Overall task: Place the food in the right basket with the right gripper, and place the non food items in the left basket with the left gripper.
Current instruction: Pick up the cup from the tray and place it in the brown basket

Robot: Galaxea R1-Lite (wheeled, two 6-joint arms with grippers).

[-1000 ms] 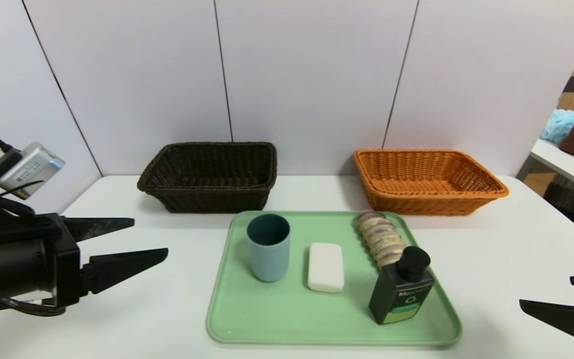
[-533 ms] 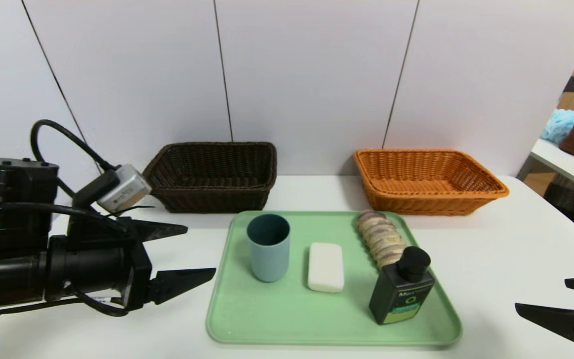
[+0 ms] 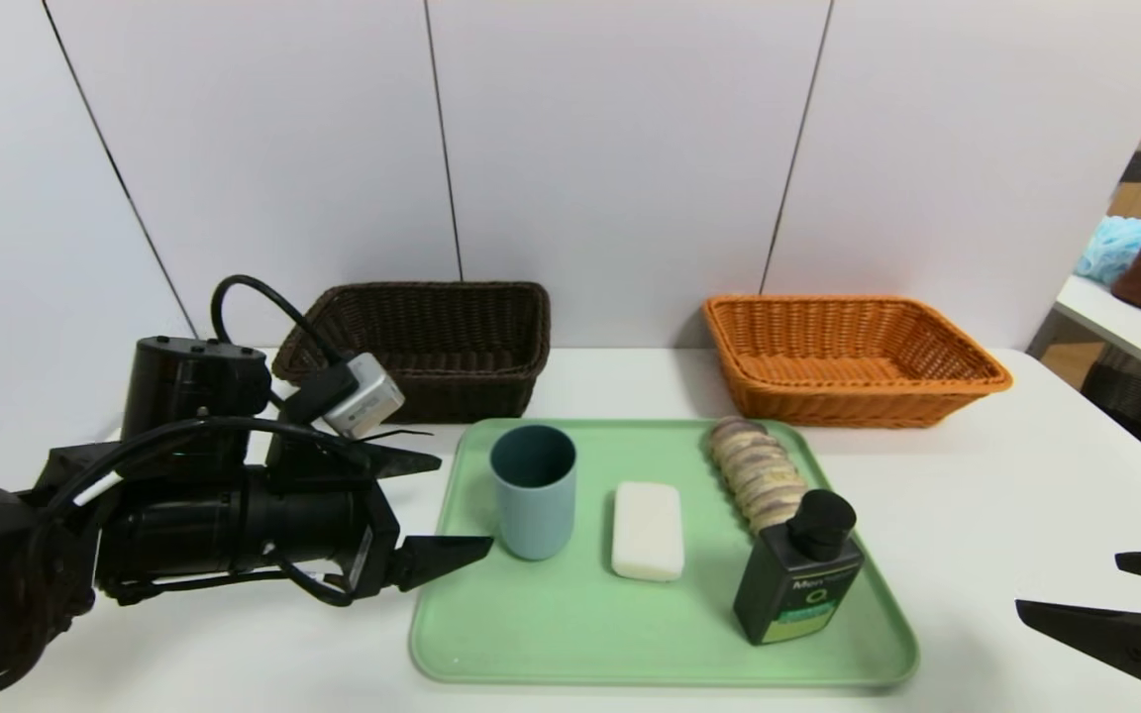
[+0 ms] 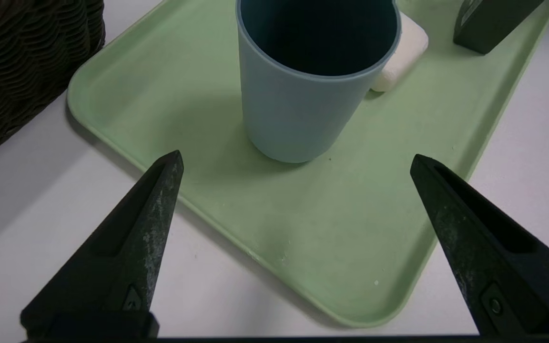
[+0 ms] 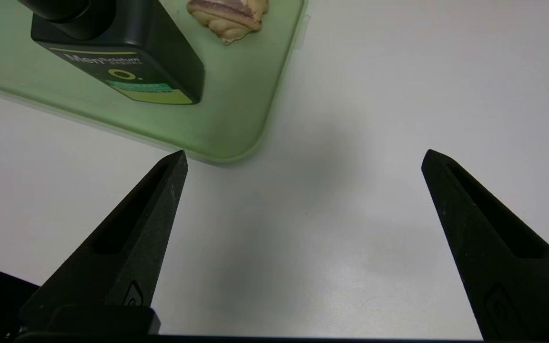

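Just beyond the spread left gripper [image 4: 296, 159] stands the cup [image 4: 303, 90].

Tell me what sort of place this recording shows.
Probably a lab or test room staged for sorting: a bare white table against plain wall panels, with a brown basket, an orange basket and a green tray.

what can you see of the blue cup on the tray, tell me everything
The cup is a plain, handleless tumbler, light blue outside and darker teal inside, matte like plastic. It tapers slightly toward the base, stands upright and looks empty. It sits on the green tray, at its far left part, beside the white soap but apart from it. The left gripper is level with it, fingers open and not touching it. Only the tray touches it.
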